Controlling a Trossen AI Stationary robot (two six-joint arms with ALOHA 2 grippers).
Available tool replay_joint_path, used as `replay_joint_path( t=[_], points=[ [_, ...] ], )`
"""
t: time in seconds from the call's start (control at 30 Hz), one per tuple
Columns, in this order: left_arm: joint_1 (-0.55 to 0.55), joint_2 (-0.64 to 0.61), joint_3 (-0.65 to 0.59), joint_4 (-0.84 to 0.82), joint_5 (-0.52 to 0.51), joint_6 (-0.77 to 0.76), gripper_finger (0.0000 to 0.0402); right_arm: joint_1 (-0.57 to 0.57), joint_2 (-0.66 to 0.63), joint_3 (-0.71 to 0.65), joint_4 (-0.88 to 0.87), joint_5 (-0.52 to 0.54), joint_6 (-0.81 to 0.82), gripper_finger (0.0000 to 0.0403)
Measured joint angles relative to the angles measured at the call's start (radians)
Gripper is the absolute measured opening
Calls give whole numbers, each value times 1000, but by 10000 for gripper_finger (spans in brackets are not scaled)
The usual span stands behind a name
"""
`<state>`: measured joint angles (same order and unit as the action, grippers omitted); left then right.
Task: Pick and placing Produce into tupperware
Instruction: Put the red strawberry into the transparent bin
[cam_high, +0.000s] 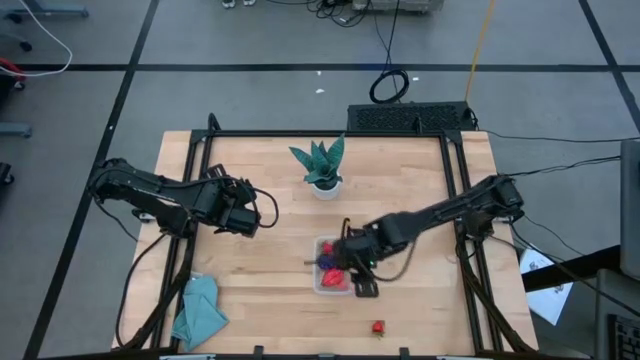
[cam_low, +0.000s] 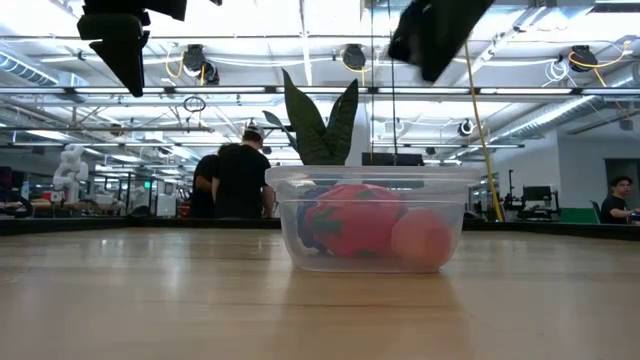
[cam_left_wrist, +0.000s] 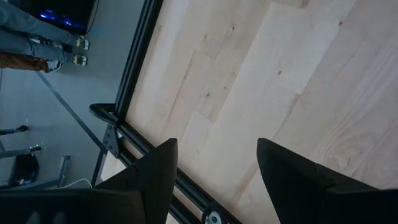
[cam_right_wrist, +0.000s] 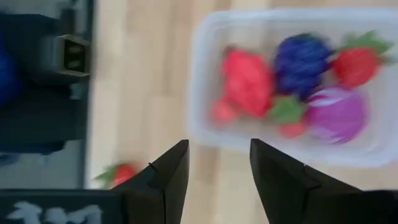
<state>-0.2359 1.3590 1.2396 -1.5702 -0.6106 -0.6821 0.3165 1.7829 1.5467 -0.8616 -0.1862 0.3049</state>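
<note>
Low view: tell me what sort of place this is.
Probably a robotics lab or workshop hall: exposed ceiling trusses with lights, workstations with monitors behind the table, people standing among equipment.

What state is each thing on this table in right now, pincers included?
Tupperware: lidless, holding several fruits.
Strawberry: loose on the table, outside the tupperware.
Right pincer: open, empty, above the tupperware's edge.
Left pincer: open, empty, over bare wood.
Potted plant: upright.
Teal cloth: crumpled at the table's corner.
</note>
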Motion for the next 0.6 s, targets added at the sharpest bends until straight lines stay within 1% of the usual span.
replay_joint_path(
  t=[0.17,0.37,0.6],
  points=[
    [0,0,0,0,5,-2,225,109,-23,0,-21,0,125,161],
    [0,0,0,0,7,-13,225,225,-17,0,-19,24,172,159],
    [0,0,0,0,39,-43,225,307,-17,0,-19,29,207,151]
  ],
)
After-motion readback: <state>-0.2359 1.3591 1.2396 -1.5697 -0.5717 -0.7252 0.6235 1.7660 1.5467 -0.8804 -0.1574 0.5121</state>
